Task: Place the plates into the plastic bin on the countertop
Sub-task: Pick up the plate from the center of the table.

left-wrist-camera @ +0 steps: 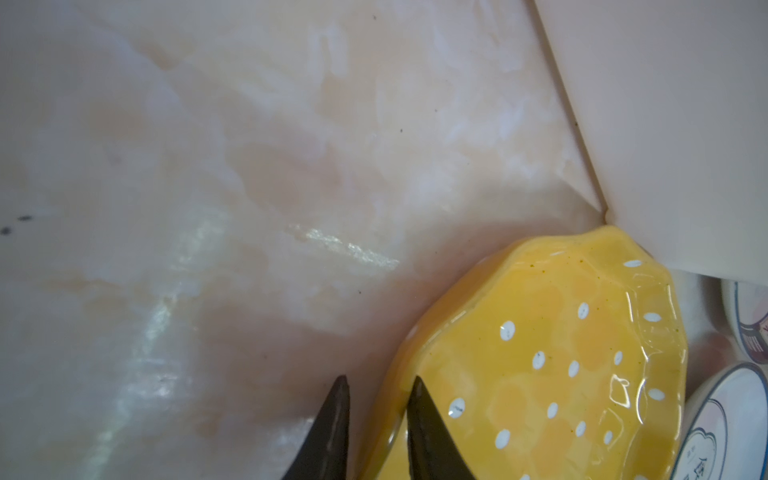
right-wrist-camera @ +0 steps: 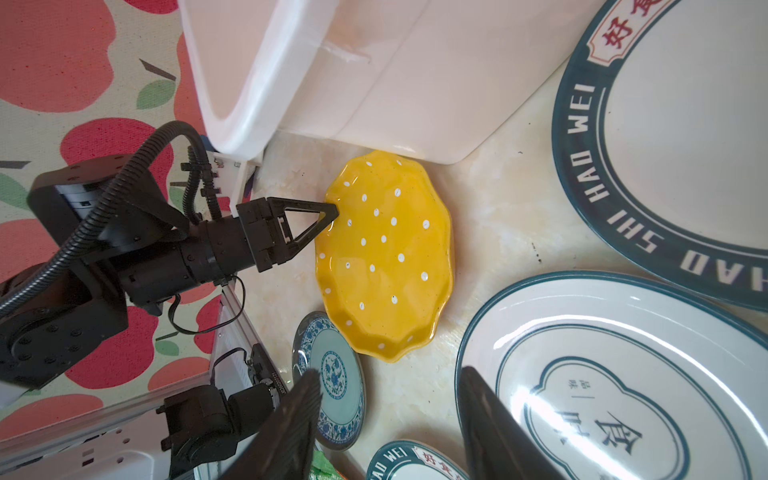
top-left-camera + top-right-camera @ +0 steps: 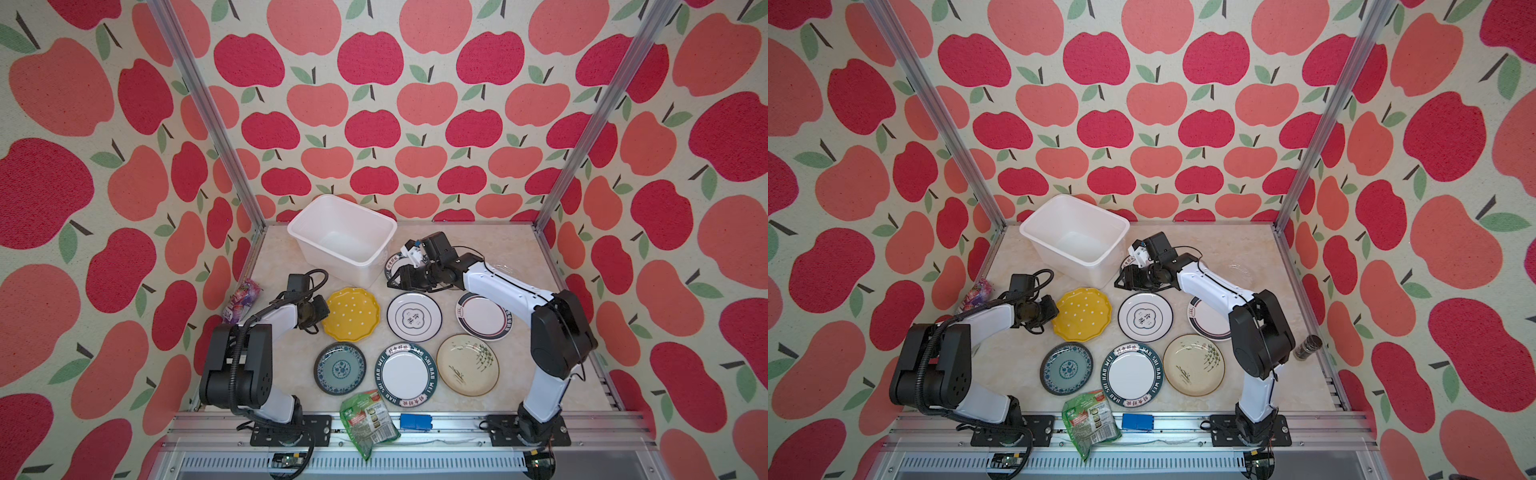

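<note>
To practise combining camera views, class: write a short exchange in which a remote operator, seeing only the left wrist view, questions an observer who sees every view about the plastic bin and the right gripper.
Operator: I see the yellow white-dotted scalloped plate beside the white translucent plastic bin. Is the bin empty?
Observer: Yes; both top views show nothing inside it.
Operator: Where is the right gripper?
Observer: Its jaws stand open, by the far rim of the round white plate with a dark green emblem.
</note>
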Motion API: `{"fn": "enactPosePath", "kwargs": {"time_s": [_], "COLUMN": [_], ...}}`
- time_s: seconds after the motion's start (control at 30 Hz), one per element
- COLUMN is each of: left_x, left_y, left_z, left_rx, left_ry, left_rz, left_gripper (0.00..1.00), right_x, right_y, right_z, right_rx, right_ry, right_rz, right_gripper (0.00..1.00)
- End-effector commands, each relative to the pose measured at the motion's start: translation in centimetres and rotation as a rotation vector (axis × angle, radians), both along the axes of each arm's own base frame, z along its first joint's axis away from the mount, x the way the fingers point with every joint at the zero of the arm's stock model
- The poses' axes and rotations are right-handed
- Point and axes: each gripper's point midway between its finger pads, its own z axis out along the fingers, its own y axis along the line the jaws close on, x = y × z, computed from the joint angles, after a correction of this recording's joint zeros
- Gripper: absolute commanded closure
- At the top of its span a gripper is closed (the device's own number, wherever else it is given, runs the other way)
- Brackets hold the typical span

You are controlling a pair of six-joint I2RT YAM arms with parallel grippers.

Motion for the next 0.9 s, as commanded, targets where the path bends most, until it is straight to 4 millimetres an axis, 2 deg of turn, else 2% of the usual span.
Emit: {"fn": "enactPosePath", "kwargs": {"time_s": [0.0, 0.2, 0.47, 0.57, 0.77, 0.87], "left_x": [0.4, -0.2, -1.2, -1.3, -1.2, -1.0], "left_y": [-0.1, -0.3, 0.1, 0.3, 0.2, 0.0], "left_z": [0.4, 0.4, 0.4, 0.3, -0.2, -0.4], "left_rx": [-0.009, -0.006, 0.012, 0.021, 0.017, 0.01], "left_ry": [-0.012, -0.02, -0.019, -0.012, 0.01, 0.019], "left_rz": [-0.017, -0.039, -0.038, -0.033, -0.039, -0.049], "left_gripper": [0.75, 0.75, 0.83, 0.92, 0.94, 0.97], "right_x": [-0.5, -1.2, -0.5, -0.1, 0.4, 0.9], "right_y": [0.0, 1.9, 2.6, 2.8, 3.6, 3.5], "right_z": [-2.4, -5.4, -9.4, -9.9, -10.4, -9.9], "right_rx": [-0.084, -0.187, -0.268, -0.267, -0.238, -0.232], "right_ry": [0.033, -0.006, 0.016, 0.018, 0.023, 0.009], "right_rz": [0.038, 0.143, 0.187, 0.194, 0.214, 0.208], "right_gripper": [0.44, 0.39, 0.39, 0.38, 0.39, 0.39]}}
